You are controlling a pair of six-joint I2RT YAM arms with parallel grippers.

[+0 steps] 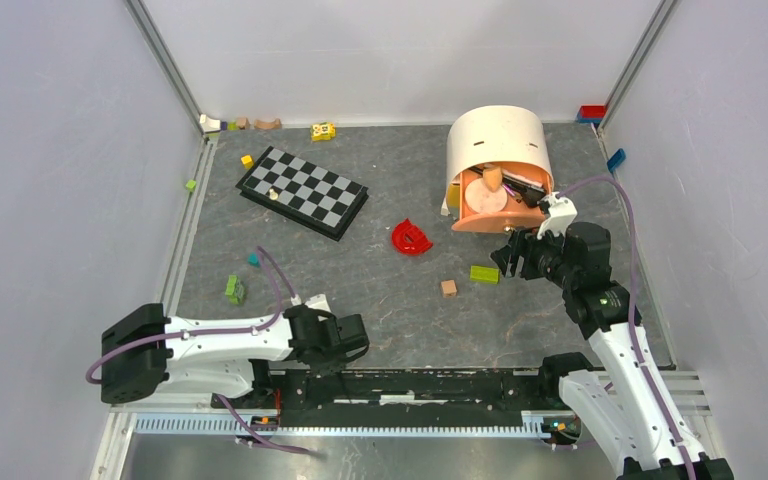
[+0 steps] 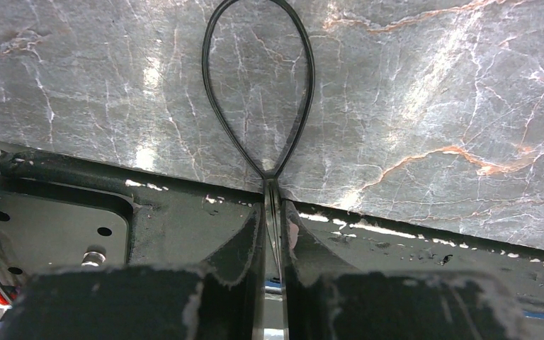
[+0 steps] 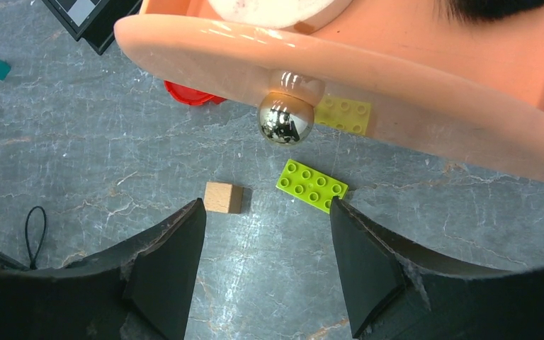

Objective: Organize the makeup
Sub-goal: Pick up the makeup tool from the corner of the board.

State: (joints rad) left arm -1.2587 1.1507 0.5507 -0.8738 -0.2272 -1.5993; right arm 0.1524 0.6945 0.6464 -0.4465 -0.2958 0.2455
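Judging by how things lay, the sorting looked near its end: the round compact [image 1: 484,197], an orange sponge [image 1: 492,177] and what looked like brushes [image 1: 526,186] sat in the peach drawer [image 3: 397,106] under the white curved cover [image 1: 495,135], at the far right of the surface [image 1: 360,270]. The right fingers [image 3: 173,262] stood spread wide, holding nothing, aimed at the drawer's chrome knob [image 3: 285,119] but short of it. The next move probably called for advancing squarely until the knob sat between them, then closing, without nudging the green brick [image 3: 312,185] or wooden block [image 3: 224,197] below. The left fingers [image 2: 251,241], at the near edge, were pressed almost together, pinching the neck of a thin black loop [image 2: 272,183] lying on the stone. Whether it belonged with the makeup I could not tell.
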